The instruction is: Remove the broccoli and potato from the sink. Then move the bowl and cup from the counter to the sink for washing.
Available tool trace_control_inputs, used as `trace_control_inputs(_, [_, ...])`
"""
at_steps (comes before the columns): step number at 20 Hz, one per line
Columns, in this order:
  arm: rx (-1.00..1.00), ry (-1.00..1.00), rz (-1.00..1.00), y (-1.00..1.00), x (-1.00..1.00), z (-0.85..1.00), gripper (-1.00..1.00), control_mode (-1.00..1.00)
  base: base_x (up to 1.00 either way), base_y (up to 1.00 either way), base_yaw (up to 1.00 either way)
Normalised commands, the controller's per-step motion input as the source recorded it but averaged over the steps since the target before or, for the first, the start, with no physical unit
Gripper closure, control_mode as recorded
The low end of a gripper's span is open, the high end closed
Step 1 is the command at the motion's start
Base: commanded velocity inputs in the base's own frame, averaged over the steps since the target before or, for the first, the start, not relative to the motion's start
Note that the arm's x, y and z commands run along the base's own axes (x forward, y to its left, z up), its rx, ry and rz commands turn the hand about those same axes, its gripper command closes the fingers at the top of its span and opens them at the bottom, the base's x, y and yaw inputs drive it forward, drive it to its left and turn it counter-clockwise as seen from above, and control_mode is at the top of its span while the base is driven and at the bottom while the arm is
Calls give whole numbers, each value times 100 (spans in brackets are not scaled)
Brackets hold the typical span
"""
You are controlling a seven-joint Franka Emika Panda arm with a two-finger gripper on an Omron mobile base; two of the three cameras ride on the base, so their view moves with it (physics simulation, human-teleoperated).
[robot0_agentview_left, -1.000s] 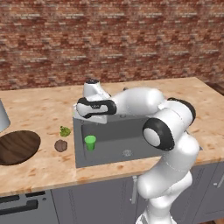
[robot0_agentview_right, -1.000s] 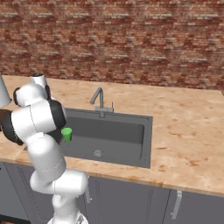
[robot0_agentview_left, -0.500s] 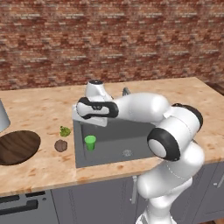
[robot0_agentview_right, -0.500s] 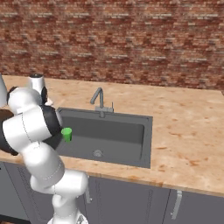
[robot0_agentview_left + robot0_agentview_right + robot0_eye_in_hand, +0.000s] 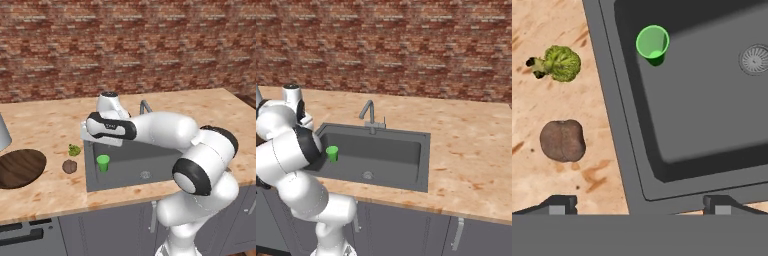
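The arm has swung toward the left side of the sink (image 5: 131,167) during the last second: its elbow now sits lower and nearer to the cameras, and the hand stays high over the left rim of the basin. Nothing else has moved. The green cup (image 5: 103,162) stands upright inside the sink, near its left wall, so this part of the task looks finished. The broccoli (image 5: 558,64) and the potato (image 5: 562,140) lie on the counter (image 5: 45,125), just beside the sink's left edge and a little apart from each other, so they are already removed. The wooden bowl (image 5: 19,167) rests on the counter further to the left, well apart from the sink. I judge it is the only thing left to move.

The gripper (image 5: 637,206) points straight down, above the rim between counter and basin. Its fingers are spread wide and hold nothing. The forearm reaches almost horizontally from the right.
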Motion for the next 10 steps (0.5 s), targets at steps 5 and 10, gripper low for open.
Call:
trace_control_inputs(5, [0,-1,1,21,-21,7,-100,-100,0,0,0])
trace_control_inputs(10, [0,-3,4,20,-30,4,-100,-100,0,0,0])
